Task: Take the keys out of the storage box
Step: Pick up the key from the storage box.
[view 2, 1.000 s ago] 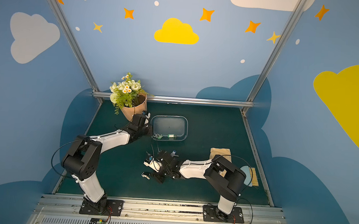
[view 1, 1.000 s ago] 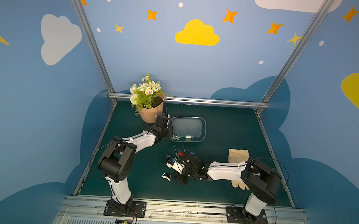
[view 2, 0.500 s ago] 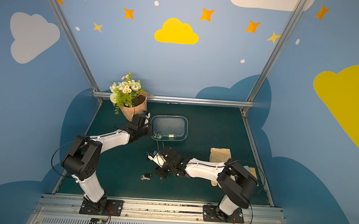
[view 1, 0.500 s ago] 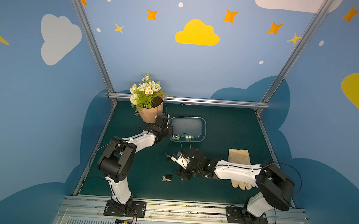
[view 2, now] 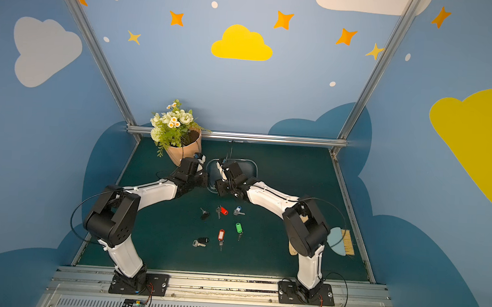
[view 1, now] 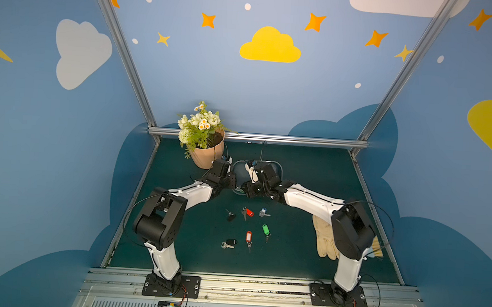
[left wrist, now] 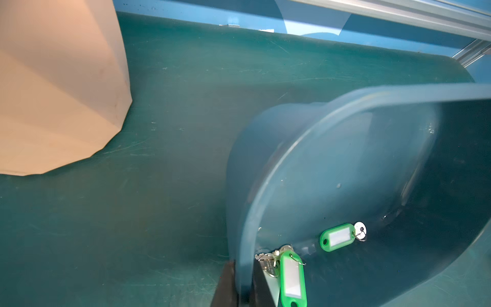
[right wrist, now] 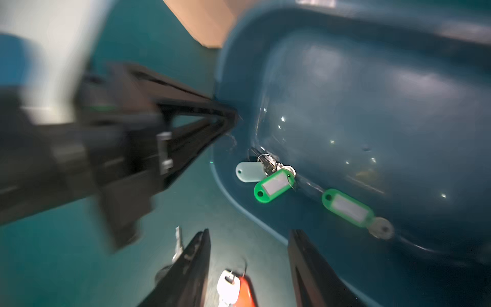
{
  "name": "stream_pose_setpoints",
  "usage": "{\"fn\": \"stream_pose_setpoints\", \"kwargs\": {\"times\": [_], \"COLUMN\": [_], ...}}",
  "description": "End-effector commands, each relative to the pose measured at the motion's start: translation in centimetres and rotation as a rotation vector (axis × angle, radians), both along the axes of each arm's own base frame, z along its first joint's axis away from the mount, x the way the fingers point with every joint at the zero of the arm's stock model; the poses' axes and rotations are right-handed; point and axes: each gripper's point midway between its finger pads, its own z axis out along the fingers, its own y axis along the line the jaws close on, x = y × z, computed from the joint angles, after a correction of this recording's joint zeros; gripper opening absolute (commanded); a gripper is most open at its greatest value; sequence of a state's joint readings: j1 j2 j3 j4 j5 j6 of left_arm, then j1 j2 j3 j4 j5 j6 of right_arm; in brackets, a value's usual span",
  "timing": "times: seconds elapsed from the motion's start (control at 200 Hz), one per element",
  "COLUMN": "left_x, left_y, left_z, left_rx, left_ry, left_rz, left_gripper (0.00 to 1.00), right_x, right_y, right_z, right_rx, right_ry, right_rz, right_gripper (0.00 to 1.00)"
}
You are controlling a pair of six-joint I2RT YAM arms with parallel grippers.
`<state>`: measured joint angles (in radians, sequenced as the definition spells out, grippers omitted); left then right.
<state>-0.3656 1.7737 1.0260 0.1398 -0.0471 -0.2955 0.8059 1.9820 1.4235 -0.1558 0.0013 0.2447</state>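
The storage box [view 1: 279,169] [view 2: 254,165] stands at the back of the mat, largely hidden by my right arm in both top views. My left gripper [left wrist: 243,281] [view 1: 235,186] is shut on its left rim. In the wrist views, two green-tagged keys [right wrist: 273,186] [left wrist: 337,236] and a whitish tag [right wrist: 248,172] lie inside, near that rim. My right gripper [right wrist: 249,234] [view 1: 244,189] hangs open and holds nothing, just outside the box's near left corner, above a red-tagged key [right wrist: 239,289]. Several more keys [view 1: 248,236] [view 2: 238,227] lie spread on the mat in front.
A peach flowerpot [view 1: 206,157] [left wrist: 53,79] stands close behind my left gripper. A cream glove [view 1: 324,238] and a brush [view 2: 341,242] lie at the right, beside my right arm's base. Metal rails border the green mat.
My right gripper opened, left a key on the near mat, and swung back to the box's near left corner. The left arm stays clamped on the rim.
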Motion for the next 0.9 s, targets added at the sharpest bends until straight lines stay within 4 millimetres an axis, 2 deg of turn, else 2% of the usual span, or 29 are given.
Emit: {"fn": "stream_pose_setpoints", "kwargs": {"times": [0.0, 0.185, 0.626, 0.751, 0.811, 0.891], "left_x": [-0.6, -0.5, -0.6, -0.6, -0.6, -0.6], "left_y": [-0.3, -0.4, -0.9, -1.0, -1.0, -1.0], "left_z": [0.4, 0.4, 0.4, 0.5, 0.4, 0.4], "left_rx": [-0.016, -0.031, -0.067, -0.075, -0.073, -0.070], "left_ry": [0.000, 0.001, 0.010, 0.017, 0.025, 0.030], "left_rz": [-0.026, -0.031, -0.057, -0.062, -0.062, -0.063], "left_gripper": [0.03, 0.03, 0.02, 0.02, 0.02, 0.02], "right_x": [0.6, 1.9, 4.1, 4.2, 4.1, 4.2], "right_y": [-0.2, 0.6, 1.5, 2.0, 2.0, 1.9], "right_z": [-2.4, -4.2, -6.9, -7.7, -7.9, -7.5], "right_rx": [-0.067, -0.090, -0.114, -0.120, -0.120, -0.114], "right_ry": [0.048, 0.055, 0.079, 0.094, 0.095, 0.088], "right_rz": [-0.014, 0.002, -0.014, 0.007, 0.008, 0.008], "right_gripper": [0.54, 0.59, 0.56, 0.46, 0.37, 0.20]}}
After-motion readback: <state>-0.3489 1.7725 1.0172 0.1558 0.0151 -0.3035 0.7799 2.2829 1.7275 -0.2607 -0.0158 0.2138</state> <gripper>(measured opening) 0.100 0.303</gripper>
